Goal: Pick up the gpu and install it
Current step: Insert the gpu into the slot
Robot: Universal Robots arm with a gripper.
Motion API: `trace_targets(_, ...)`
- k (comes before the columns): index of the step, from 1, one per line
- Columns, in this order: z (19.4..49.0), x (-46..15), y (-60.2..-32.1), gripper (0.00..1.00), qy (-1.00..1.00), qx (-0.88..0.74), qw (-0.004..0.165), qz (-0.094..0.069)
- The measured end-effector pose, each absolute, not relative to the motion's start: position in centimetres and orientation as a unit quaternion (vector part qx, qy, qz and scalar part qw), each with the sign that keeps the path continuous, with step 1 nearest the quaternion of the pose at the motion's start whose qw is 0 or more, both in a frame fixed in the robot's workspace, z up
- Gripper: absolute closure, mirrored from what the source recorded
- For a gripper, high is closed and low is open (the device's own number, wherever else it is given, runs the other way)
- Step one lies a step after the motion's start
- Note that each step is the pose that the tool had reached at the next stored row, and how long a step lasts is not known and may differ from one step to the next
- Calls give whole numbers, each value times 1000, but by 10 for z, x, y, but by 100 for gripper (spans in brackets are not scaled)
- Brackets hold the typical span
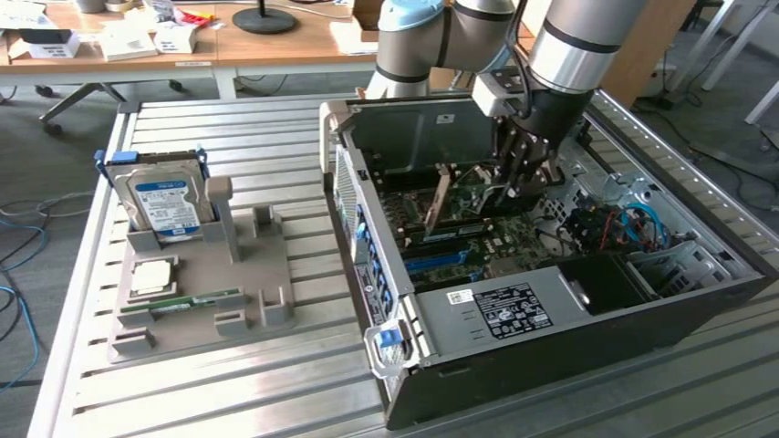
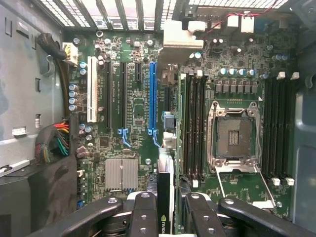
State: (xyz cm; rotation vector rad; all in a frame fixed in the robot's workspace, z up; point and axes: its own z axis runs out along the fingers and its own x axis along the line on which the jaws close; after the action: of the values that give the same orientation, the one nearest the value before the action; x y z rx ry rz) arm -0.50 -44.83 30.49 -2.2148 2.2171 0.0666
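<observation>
While the graphics card (image 2: pixel 165 185) is gripped edge-on between the closed fingers (image 2: pixel 143 212) of the gripper (image 2: pixel 169 207), over the main board (image 2: pixel 133 113) inside the case (image 1: pixel 512 365), it could be pushed down beside the blue slot (image 2: pixel 152 94) if tilted, and damaged. Bundled cables (image 2: pixel 54 140) and long memory slots (image 2: pixel 195 128) are found close by.
</observation>
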Motion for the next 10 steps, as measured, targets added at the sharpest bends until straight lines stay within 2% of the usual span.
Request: trace_targets(10,292,-6,-448,73,707,-707,4,21)
